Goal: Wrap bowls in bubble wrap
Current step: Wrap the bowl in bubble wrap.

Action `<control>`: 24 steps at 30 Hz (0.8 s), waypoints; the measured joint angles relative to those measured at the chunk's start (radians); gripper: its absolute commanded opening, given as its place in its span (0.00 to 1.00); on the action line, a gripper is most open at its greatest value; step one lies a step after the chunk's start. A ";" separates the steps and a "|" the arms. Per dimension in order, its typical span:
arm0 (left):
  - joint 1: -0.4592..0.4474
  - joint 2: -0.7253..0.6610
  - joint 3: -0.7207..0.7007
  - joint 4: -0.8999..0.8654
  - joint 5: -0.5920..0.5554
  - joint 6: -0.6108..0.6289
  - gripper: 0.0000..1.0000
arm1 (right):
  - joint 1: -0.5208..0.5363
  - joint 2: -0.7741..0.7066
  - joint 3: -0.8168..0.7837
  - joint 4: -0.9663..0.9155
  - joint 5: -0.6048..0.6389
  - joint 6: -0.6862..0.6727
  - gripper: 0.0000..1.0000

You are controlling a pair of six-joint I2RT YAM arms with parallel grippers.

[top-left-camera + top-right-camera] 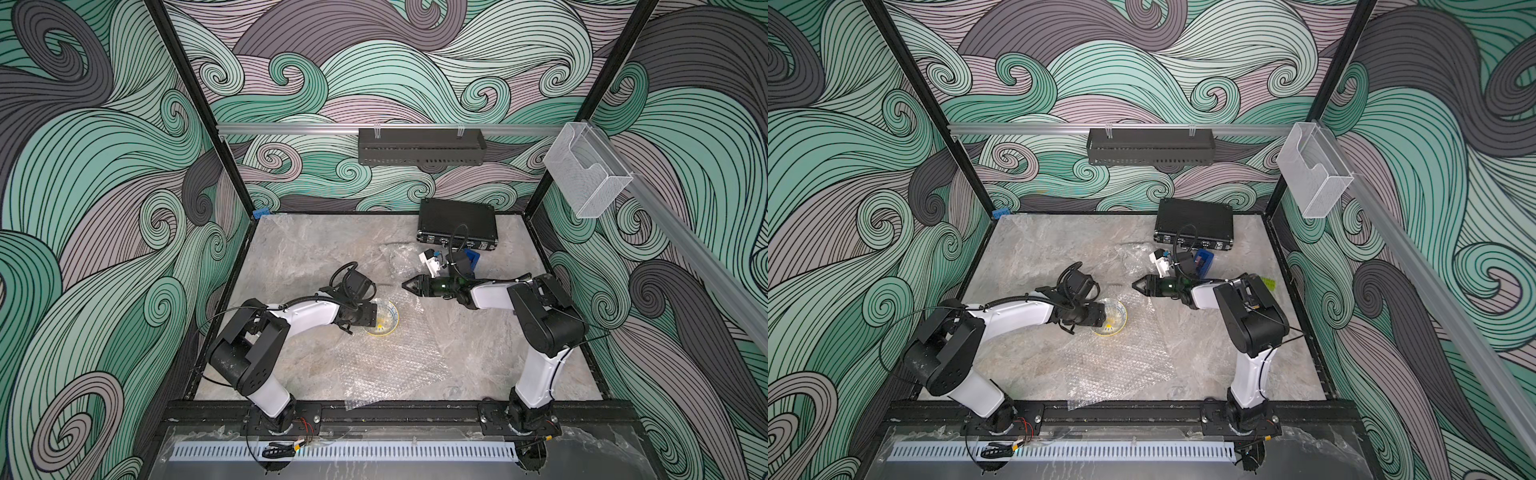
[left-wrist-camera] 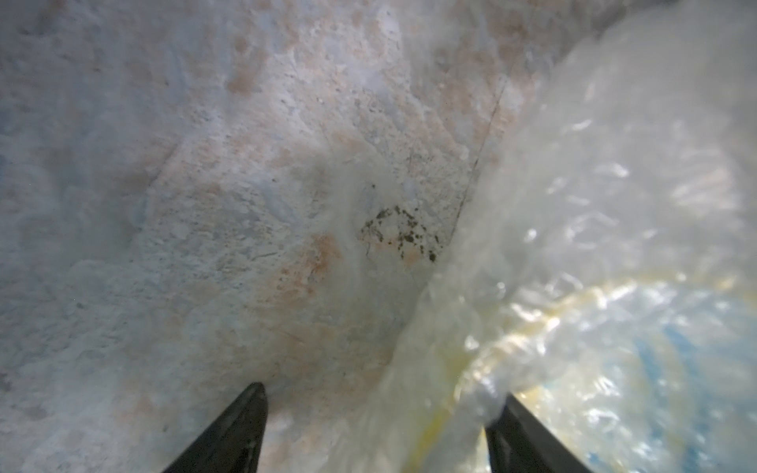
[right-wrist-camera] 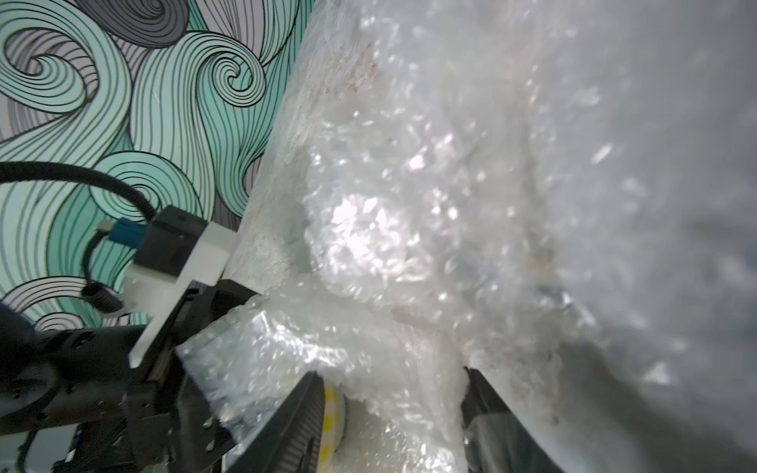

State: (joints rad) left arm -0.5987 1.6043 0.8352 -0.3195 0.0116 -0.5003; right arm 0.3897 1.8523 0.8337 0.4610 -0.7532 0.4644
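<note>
- bowl [image 1: 384, 319] with a yellow centre, sitting mid-worktop [image 1: 291, 257] on the far corner of the bubble wrap sheet [image 1: 386, 365]; rest of that sheet spread flat toward the near edge.
- left tool [image 1: 375, 318] right at the bowl's left rim, nearer of the two arms; jaws parted astride the film-covered rim, clamping nothing.
- right tool [image 1: 406, 285] just beyond the bowl on its far right side, tips pointing left, with lifted wrap bunched at them; clenched on it or merely around it, cannot tell.
- deciding relation: bowl below and to the near left of the right tool, left arm on the bowl's opposite side. likely calls for drawing a flap across the bowl toward the left arm; wrapping judged well short of done.
- left wrist view alone: bubble wrap [image 2: 594, 204] draped over the yellow-and-blue rim [image 2: 573, 311]; one finger [image 2: 233, 430] over bare worktop, the other on the bowl side.
- right wrist view alone: crinkled bubble wrap [image 3: 393, 348] filling the gap between the fingers, plus a sliver of yellow-dotted rim beside one of them.
- both top views alone: a second crumpled bundle of wrap [image 1: 397, 259] farther back, near a black case [image 1: 455, 224]; contents unclear.
</note>
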 measured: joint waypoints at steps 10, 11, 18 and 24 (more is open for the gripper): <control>0.000 0.000 0.000 0.002 0.000 0.000 0.81 | 0.089 -0.084 -0.045 0.021 -0.058 -0.003 0.28; 0.000 0.000 0.000 0.002 0.000 0.000 0.80 | 0.096 -0.088 -0.048 0.020 -0.059 -0.007 0.27; 0.000 0.002 0.000 0.006 0.000 0.000 0.80 | 0.132 -0.127 -0.055 -0.077 -0.011 -0.089 0.42; 0.000 0.002 0.000 0.007 0.001 0.000 0.80 | 0.133 -0.184 -0.046 -0.158 0.104 -0.181 0.58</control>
State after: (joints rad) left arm -0.5987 1.6066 0.8352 -0.3126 0.0124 -0.5003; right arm 0.5224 1.6684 0.7879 0.3035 -0.6491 0.2832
